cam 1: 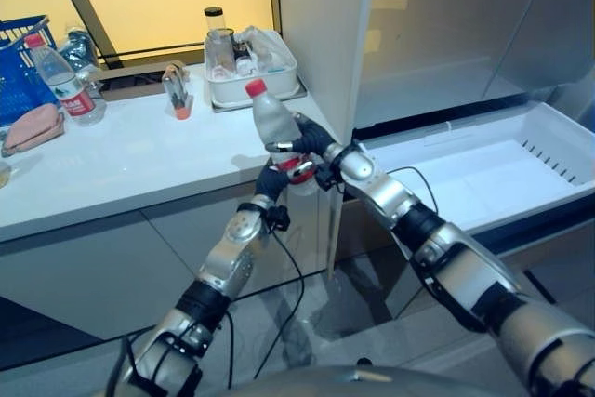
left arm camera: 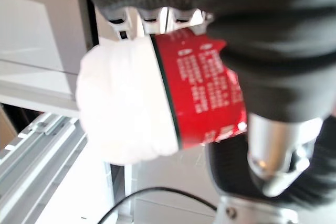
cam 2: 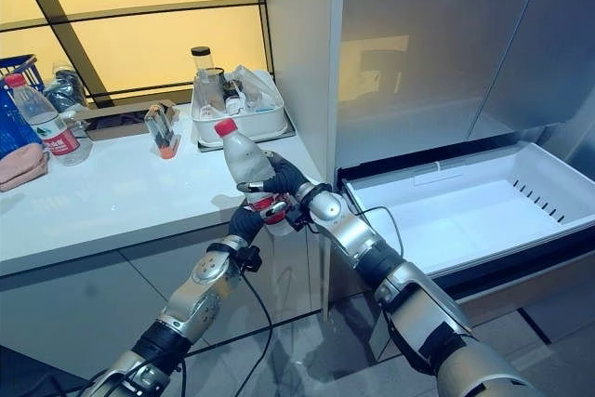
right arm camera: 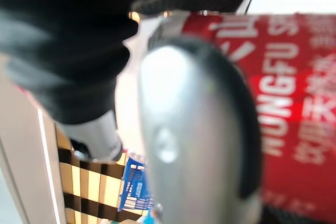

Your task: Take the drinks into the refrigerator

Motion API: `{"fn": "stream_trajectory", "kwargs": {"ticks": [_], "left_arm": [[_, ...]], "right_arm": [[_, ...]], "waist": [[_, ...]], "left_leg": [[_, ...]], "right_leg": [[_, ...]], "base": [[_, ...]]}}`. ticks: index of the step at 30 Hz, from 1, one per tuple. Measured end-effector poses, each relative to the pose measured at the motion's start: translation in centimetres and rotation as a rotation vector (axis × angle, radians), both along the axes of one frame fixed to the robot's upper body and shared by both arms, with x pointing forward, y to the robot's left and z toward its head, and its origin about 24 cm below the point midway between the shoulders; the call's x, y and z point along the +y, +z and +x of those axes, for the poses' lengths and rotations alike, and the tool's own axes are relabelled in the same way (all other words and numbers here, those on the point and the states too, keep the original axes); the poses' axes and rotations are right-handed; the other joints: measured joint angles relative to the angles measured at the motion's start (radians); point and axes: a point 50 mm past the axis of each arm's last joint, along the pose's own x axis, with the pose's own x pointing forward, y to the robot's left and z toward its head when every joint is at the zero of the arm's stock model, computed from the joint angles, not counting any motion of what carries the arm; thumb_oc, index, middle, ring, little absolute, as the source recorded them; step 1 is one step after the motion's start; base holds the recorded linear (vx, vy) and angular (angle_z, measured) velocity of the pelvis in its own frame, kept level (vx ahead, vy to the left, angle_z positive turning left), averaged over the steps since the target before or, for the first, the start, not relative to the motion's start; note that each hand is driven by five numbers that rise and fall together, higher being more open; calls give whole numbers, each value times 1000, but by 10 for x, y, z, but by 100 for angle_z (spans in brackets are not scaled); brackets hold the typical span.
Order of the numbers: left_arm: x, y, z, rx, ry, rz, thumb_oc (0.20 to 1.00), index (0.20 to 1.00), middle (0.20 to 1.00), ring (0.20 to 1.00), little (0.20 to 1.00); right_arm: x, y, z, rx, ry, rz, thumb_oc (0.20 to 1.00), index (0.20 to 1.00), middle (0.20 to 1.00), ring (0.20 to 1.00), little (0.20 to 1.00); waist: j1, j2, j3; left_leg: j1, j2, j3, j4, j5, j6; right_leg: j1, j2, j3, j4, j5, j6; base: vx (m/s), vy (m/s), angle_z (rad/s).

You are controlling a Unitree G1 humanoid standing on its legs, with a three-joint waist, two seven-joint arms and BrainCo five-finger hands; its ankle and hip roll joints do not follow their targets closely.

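Note:
A clear water bottle point(cam 1: 270, 120) with a red cap and red label is held tilted in the air off the right end of the white counter point(cam 1: 139, 160), beside the refrigerator. My right hand point(cam 1: 313, 141) is curled round its middle, with the label point(right arm camera: 283, 103) close against the thumb point(right arm camera: 194, 129). My left hand point(cam 1: 271, 181) is letting go of the bottle from below; the bottle's base point(left arm camera: 126, 108) and label show just under its fingers. To the right, the refrigerator's white bottom drawer point(cam 1: 558, 151) stands pulled out.
A second bottle point(cam 1: 63, 81) stands at the counter's far left beside a blue basket point(cam 1: 19, 62) and a pink cloth point(cam 1: 33, 127). A white tray point(cam 1: 265, 86) of jars and a small orange holder point(cam 1: 178, 92) sit at the back. The refrigerator's side wall point(cam 1: 321, 34) rises next to the counter.

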Motion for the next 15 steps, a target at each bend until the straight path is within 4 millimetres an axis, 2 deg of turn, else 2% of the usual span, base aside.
{"fn": "stream_trajectory", "kwargs": {"ticks": [5,8,9,10,11,12,13,15], "left_arm": [[-3,-7,-16,12,-47,-33,1000,1000,1000,1000,1000],[-3,-12,-29,19,-72,-58,1000,1000,1000,1000,1000],[0,-10,-32,-1,-67,-75,1000,1000,1000,1000,1000],[2,-9,-33,-11,-60,-79,1000,1000,1000,1000,1000],[9,-8,-33,-20,-46,-76,1000,1000,1000,1000,1000],[12,-8,-33,-22,-37,-76,1000,1000,1000,1000,1000],[19,-10,-35,-20,-19,-71,1000,1000,1000,1000,1000],[24,-13,-37,-9,-3,-66,1000,1000,1000,1000,1000]], "right_arm": [[-17,-8,-2,22,-42,29,200,200,200,200,200],[-40,-13,-2,36,-109,48,200,200,200,200,200],[-65,-20,0,51,-196,38,200,200,200,200,200],[-78,-23,0,56,-234,31,200,200,200,200,200],[-106,-29,-1,68,-322,13,200,200,200,200,200],[-117,-31,-2,70,-356,8,200,200,200,200,200],[-138,-32,-6,70,-424,13,200,200,200,200,200],[-152,-31,-7,63,-483,9,200,200,200,200,200]], "waist": [[3,1,1],[19,2,1],[35,2,2],[43,2,3],[53,5,5],[54,6,6],[54,10,9],[49,17,15]], "left_leg": [[-3,0,0,0,0,0],[-7,0,1,0,0,1],[-10,-1,0,0,0,1],[-11,-3,0,0,0,1],[-15,-4,0,0,0,2],[-17,-5,1,0,1,2],[-20,-5,0,-1,0,2],[-20,-6,0,-1,0,3]], "right_leg": [[-3,1,1,0,-1,1],[-7,1,2,0,-1,1],[-8,2,1,0,-2,2],[-10,2,1,0,-2,2],[-13,0,1,0,-2,3],[-15,-1,0,0,-2,4],[-18,-2,0,0,-2,5],[-18,-4,1,0,-2,5]], "base": [[0,0,0],[0,0,0],[0,0,0],[-36,-7,4],[0,0,0],[0,0,0],[0,0,0],[1,0,-2]]}}
